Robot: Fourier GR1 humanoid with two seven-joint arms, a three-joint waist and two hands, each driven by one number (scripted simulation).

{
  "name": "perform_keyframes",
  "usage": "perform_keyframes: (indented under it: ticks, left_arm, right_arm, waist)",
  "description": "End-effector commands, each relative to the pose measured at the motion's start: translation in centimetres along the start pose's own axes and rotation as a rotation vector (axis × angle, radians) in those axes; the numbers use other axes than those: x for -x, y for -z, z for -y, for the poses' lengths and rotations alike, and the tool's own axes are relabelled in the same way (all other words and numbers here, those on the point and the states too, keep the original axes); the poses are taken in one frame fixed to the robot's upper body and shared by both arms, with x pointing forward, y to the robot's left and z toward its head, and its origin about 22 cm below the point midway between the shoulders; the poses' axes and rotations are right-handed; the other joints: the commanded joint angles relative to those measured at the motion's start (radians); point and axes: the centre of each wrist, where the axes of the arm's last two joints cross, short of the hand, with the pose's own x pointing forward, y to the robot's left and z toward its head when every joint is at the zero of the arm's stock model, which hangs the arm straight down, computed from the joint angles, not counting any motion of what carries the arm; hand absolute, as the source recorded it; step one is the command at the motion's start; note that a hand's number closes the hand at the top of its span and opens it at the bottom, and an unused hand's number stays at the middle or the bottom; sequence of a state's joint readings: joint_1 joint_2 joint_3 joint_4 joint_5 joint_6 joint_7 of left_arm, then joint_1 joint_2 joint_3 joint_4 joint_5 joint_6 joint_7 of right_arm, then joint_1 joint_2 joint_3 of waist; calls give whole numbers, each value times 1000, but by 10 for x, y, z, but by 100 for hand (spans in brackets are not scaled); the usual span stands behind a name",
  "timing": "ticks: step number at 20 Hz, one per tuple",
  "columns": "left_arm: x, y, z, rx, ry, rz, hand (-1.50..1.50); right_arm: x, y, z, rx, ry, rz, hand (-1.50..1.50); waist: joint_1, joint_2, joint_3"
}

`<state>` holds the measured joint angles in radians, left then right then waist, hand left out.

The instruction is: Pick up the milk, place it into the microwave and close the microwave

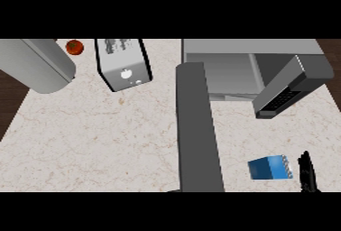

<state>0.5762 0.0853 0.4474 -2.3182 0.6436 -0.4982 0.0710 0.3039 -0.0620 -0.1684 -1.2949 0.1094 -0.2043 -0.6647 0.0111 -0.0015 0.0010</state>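
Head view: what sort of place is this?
Most likely a kitchen counter: a marbled countertop holds a toaster, an open microwave and a blue milk carton, with a tomato at the back.

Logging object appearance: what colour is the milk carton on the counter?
Blue, with a paler side face; the milk carton shows in the head view, near the lower right.
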Motion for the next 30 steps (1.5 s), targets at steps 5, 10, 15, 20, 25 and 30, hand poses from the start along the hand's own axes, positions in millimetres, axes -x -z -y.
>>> perform_keyframes:
  ticks: [5, 10, 15, 20, 25, 30]
  left_arm:
    - [-21, -14, 2, 66, -28, 62, -150]
    - [-28, -16, 6, 45, -16, 68, -150]
    - [-23, -16, 3, 54, -39, 56, -150]
    - [-18, -15, 0, 75, -37, 48, -150]
    - [-19, -19, 1, 67, -52, 47, -150]
    - [-16, -6, -5, 58, -54, 42, -150]
  right_arm:
    - [41, 15, -17, -1, 52, 10, -150]
    - [52, 11, -20, -21, 116, 30, -150]
    - [66, 21, -34, -29, 177, 21, 150]
    - [69, 30, -25, -126, 194, 53, 150]
    - [66, 50, -25, -92, 201, 108, 150]
    - [48, 79, -67, -208, 288, 143, 150]
  waist:
    - [8, 0, 1]
    - [1, 0, 0]
    - [5, 1, 1]
    - [6, 2, 1]
    - [6, 2, 1]
    - [11, 6, 2]
